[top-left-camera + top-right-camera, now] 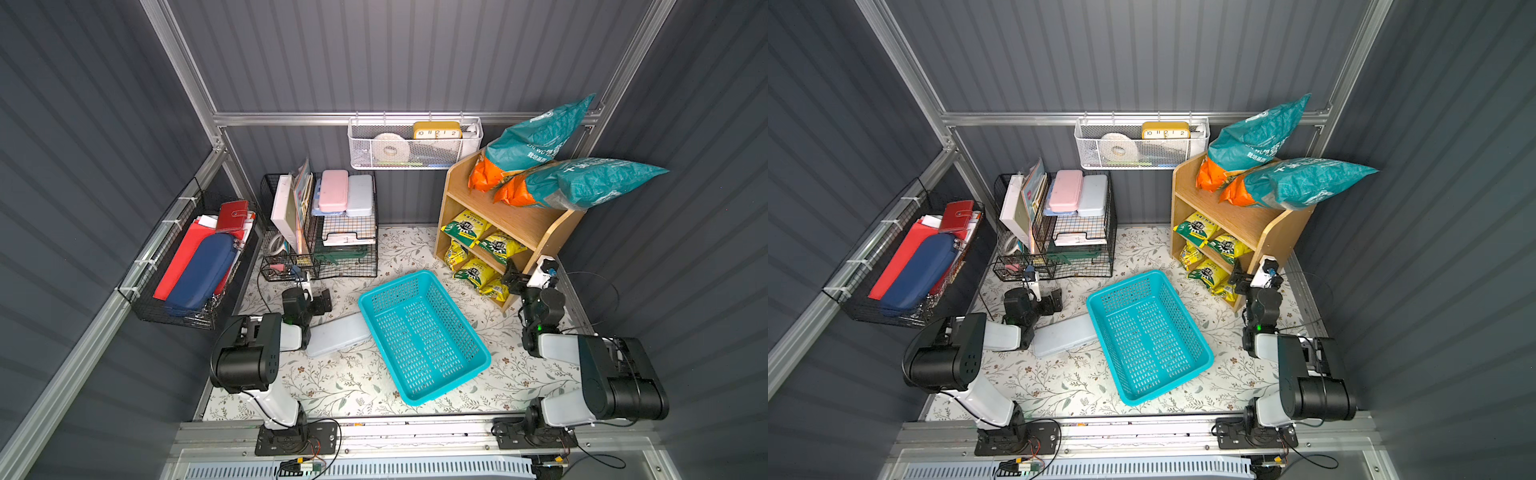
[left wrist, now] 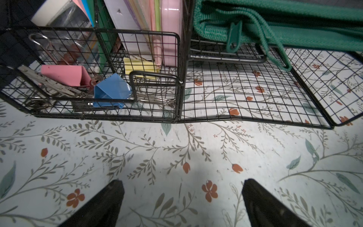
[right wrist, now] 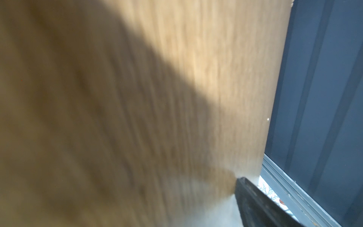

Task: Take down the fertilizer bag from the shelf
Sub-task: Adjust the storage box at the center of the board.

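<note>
Light-brown wooden shelf [image 1: 515, 226] at 2 o'clock on the floral tabletop [image 1: 353, 374], both hands released.
In both top views two plump bags lie on the top tier. The rear teal bag [image 1: 540, 135] and the front teal bag [image 1: 590, 183] each have an orange end toward 9 o'clock, white print, and a teal end overhanging the shelf toward 3 o'clock. Small yellow-and-green bags [image 1: 463, 226] fill the two lower tiers. The right hand [image 1: 513, 278] is just beside the shelf's slanted side panel at its 5 o'clock corner, jaws spread, grasping nothing. The left hand [image 2: 182, 186], jaws wide apart and empty, hovers over the tabletop before the black wire rack [image 1: 320, 266], at 9 o'clock from the turquoise basket [image 1: 419, 336].
</note>
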Available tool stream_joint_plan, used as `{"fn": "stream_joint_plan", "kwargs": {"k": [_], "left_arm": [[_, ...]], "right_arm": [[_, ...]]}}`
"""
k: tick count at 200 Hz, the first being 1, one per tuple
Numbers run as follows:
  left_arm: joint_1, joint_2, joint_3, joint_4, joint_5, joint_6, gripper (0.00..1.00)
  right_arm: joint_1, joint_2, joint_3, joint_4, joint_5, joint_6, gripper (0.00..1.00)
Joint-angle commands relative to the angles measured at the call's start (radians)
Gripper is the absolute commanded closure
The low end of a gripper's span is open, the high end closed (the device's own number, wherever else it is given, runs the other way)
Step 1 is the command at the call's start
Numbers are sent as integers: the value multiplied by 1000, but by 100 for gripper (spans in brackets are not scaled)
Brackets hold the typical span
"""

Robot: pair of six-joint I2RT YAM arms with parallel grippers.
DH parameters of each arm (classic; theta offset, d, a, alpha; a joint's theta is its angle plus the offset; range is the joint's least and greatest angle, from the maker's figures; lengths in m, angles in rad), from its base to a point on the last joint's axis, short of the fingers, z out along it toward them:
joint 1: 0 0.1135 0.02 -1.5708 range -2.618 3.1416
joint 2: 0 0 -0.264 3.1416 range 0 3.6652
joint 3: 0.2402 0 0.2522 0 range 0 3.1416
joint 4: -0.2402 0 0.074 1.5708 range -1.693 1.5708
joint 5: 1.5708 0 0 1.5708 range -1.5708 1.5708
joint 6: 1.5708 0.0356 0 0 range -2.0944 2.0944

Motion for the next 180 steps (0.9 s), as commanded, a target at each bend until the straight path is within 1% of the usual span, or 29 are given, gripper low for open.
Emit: {"fn": "stream_joint_plan", "kwargs": {"k": [1,67,80,86,94,104,111,115,121,128,137,150,166,180], "left_arm": [[5,1,0,-14,5,14,1],[6,1,-2,-12,16,15,1],[7,-3,-6,-8,-4,13,1],[6,-8,-1,-6,-37,8,1],[5,-50,30,-110,-77,-6,1],[2,-114,126,-345,-121,-33,0],[2,-146,186,-502,-155,-58,1],[2,-164,210,-569,-169,-70,1],[0,-198,232,-639,-174,-81,1],[-7,-247,228,-669,-180,-85,1],[-28,-321,200,-667,-201,-85,1],[-44,-418,167,-675,-220,-104,1],[-44,-503,173,-761,-224,-147,1],[-47,-554,191,-840,-196,-163,1]], "right_arm": [[27,66,24,-231,-72,-93,1],[17,65,21,-223,-82,-83,1],[18,58,16,-194,-81,-88,2],[19,30,14,-221,-83,-92,2],[26,-31,24,-304,-67,-96,2],[37,-140,55,-488,-43,-116,3],[47,-207,86,-631,1,-113,3],[52,-247,103,-702,25,-101,3],[57,-300,115,-755,52,-95,3],[59,-352,118,-797,72,-92,3],[67,-414,116,-836,100,-87,4],[82,-492,110,-868,179,-76,4],[88,-567,124,-924,245,-48,4],[99,-618,174,-1035,273,-14,4]]}}
